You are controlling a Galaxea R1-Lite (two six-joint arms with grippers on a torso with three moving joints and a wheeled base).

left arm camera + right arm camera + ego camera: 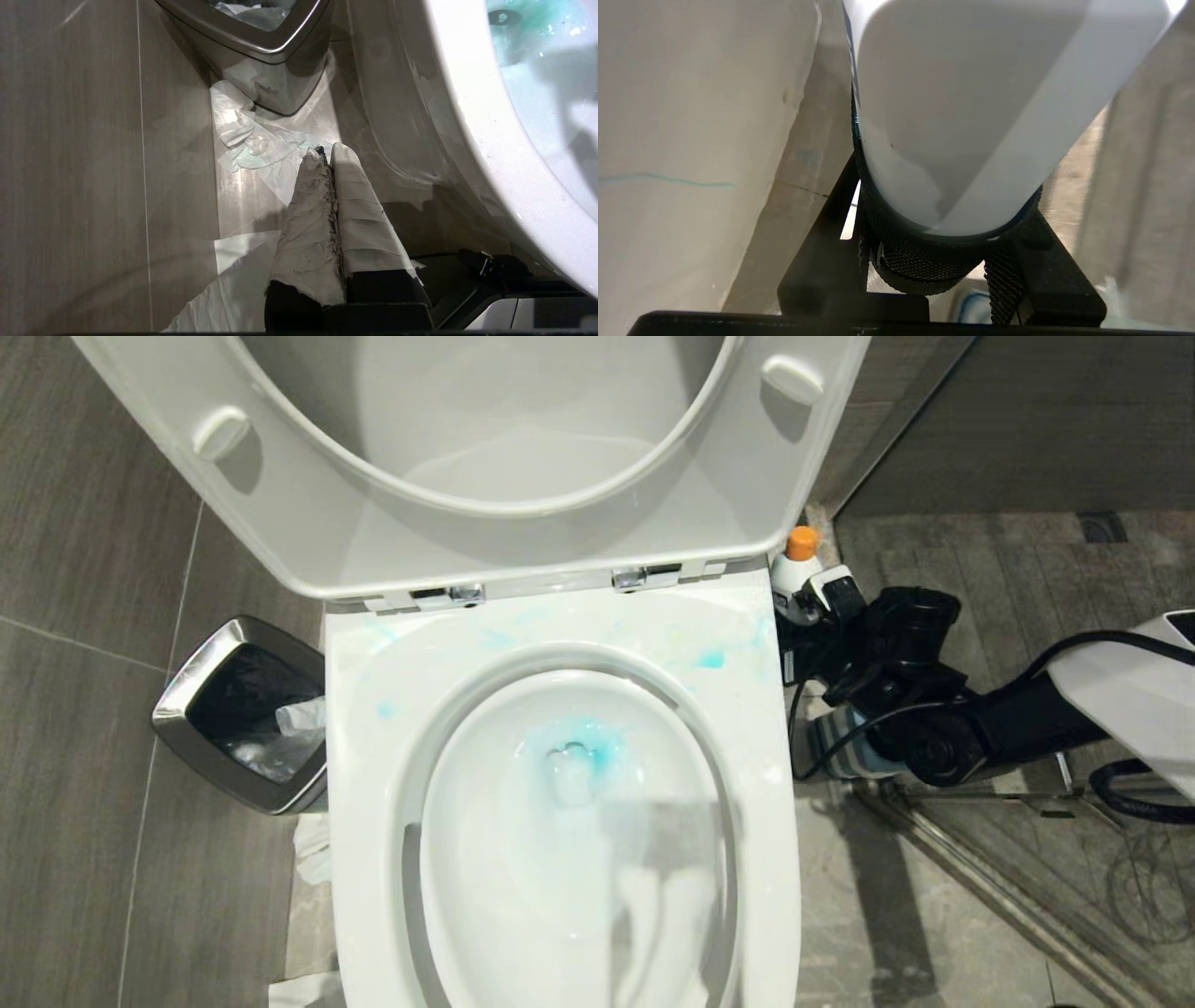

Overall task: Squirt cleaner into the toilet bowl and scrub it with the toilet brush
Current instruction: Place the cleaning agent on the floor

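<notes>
Half the job looks done: the cleaner (583, 747) is already in the toilet bowl (560, 859), pooled turquoise around the drain with pale smears on the rim. The right hand (817, 602) is down beside the bowl on the floor side, clamped around a white bottle (795, 581) with an orange cap. The left hand (327, 156) hangs shut and empty near the waste bin (238, 709). Scrubbing seems untouched; a striped holder (845, 747), probably the brush's, peeks out behind the right arm.
</notes>
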